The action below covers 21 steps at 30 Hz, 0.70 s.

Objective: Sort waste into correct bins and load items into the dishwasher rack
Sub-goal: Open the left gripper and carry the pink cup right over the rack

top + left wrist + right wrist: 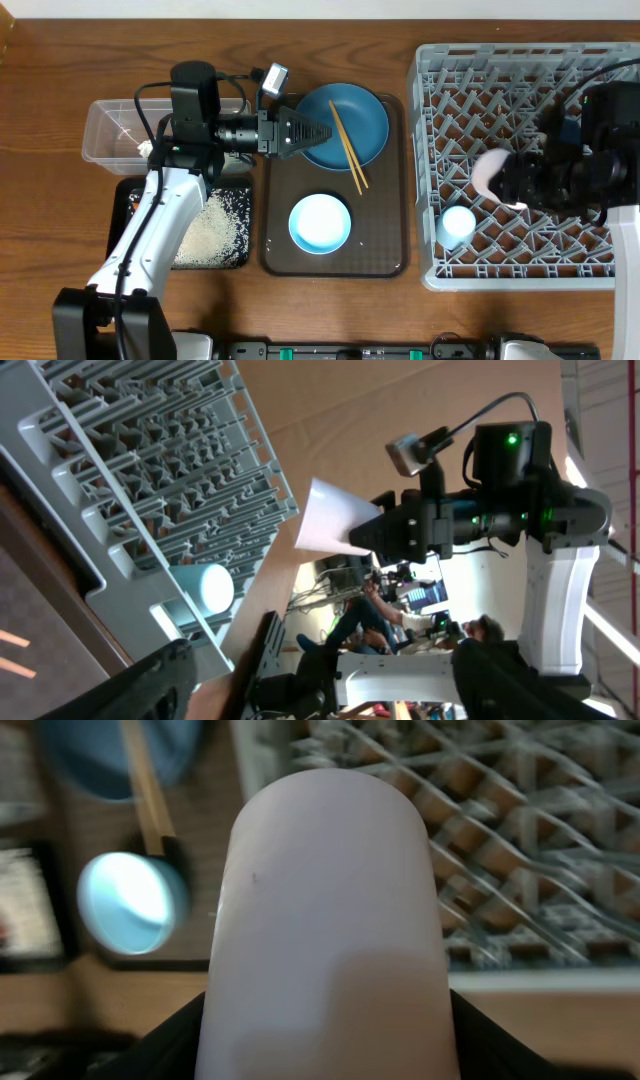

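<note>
Right claw (512,182) holds the pink cup (488,168) upside down over the rack (430,60); left claw (318,133), wide, faces the plate (372,125).

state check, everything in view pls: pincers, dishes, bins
Left pincer: open, empty.
Right pincer: shut on pale pink cup, over grey pegged plastic dishwasher rack.
Light blue cup: in the rack.
Large round blue plate: on dark brown serving tray, two wooden chopsticks across it.
White-blue bowl: upright on that tray, looks empty.
Shallow black rectangular tray: holds loose white rice.
Clear plastic rectangular tub: contents unclear.
</note>
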### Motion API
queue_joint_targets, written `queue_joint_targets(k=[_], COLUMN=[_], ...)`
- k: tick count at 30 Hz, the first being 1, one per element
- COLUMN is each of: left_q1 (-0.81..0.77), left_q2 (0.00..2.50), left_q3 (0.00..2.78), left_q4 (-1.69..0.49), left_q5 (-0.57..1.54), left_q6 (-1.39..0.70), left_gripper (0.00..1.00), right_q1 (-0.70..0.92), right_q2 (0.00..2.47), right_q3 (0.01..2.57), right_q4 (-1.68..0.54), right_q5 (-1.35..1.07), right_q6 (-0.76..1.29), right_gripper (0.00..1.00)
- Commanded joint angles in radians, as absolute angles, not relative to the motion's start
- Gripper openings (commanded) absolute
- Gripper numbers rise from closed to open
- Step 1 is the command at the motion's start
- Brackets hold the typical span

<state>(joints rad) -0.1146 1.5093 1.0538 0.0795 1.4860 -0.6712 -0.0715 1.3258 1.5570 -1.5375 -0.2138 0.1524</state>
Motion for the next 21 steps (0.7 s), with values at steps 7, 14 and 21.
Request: queue_joint_targets(k=[7, 14, 21], left_q1=[-0.112, -0.112, -0.112], left_q2=[1.509, 1.509, 1.509], left_q3=[1.05, 1.05, 1.05], left_q4=[0.083, 0.083, 0.083], left_q5=[1.491, 1.491, 1.491], left_q6=[-0.644, -0.644, -0.644], left_gripper=[0.92, 0.94, 0.95], right_q1=[-0.085, -0.085, -0.09], right_q2=[1.328, 1.336, 1.37], right_q3=[1.567, 1.536, 1.463], right_q4=[-1.589, -1.588, -1.564], right_q5=[0.038, 0.038, 0.037], right_q6=[0.281, 0.296, 0.3], right_gripper=[0.39, 0.38, 0.41])
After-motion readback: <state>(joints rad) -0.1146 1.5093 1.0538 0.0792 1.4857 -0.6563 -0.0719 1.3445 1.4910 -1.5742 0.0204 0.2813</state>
